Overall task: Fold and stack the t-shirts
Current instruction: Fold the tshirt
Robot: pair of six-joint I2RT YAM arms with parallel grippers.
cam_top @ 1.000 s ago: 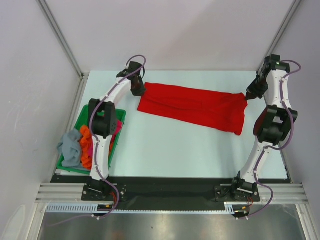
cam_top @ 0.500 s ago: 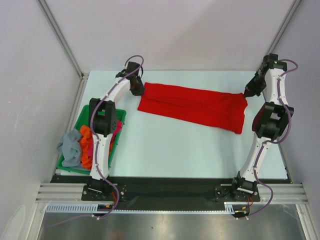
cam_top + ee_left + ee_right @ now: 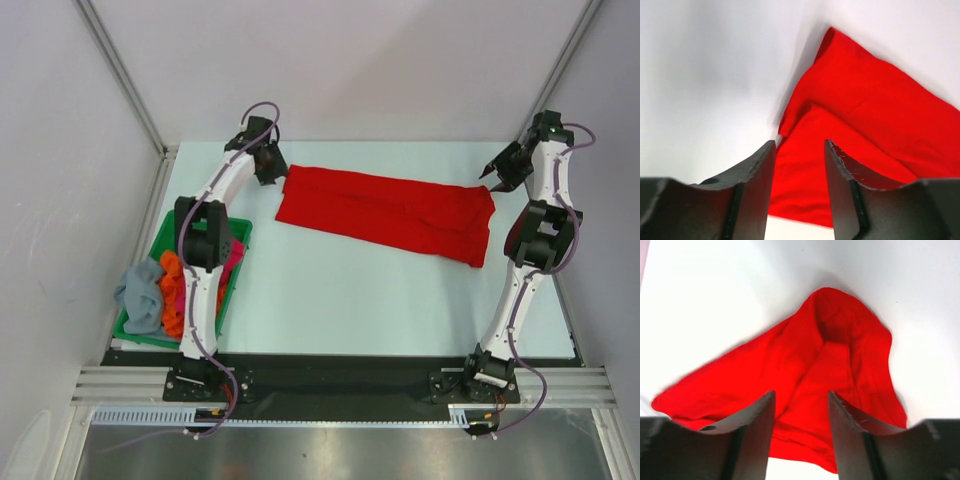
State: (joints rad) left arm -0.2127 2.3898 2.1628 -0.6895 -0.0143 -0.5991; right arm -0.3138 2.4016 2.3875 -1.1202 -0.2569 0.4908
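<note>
A bright red t-shirt (image 3: 385, 212) lies folded into a long band across the far half of the table. My left gripper (image 3: 272, 166) hovers just off its left end, open and holding nothing; the wrist view shows the red cloth (image 3: 860, 125) beyond the spread fingers. Off the shirt's right end my right gripper (image 3: 492, 172) is also open and empty, with the red cloth (image 3: 810, 365) lying past its fingers. More t-shirts, grey-blue (image 3: 140, 293), orange (image 3: 172, 290) and pink (image 3: 237, 251), are heaped in the tray.
The green tray (image 3: 232, 224) stands at the left edge of the table beside the left arm. White walls and aluminium posts close in the table on the left, back and right.
Both grippers have opened and let go of the red t-shirt's ends. The shirt has settled flat.
</note>
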